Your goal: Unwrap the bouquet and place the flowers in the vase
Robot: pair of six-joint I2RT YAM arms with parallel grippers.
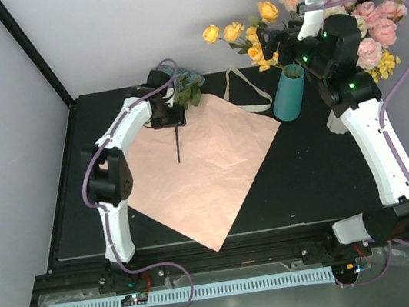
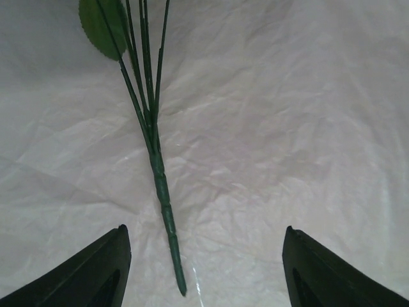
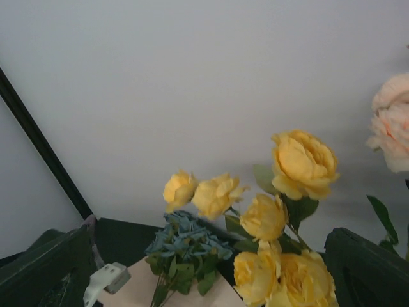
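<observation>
The bouquet is unwrapped: its pink paper lies flat on the black table. A blue flower bunch rests on the paper's far corner, its green stem pointing toward me. My left gripper hovers over that stem, open, with the stem between the fingers, nearer the left fingertip and touching neither. Yellow flowers stand in the teal vase. My right gripper is beside them above the vase, open, with the yellow blooms just ahead of it.
The cream ribbon lies loose on the table between paper and vase. A bunch of bigger pink roses in a white vase stands at the back right, behind my right arm. Black frame posts rise at the back corners.
</observation>
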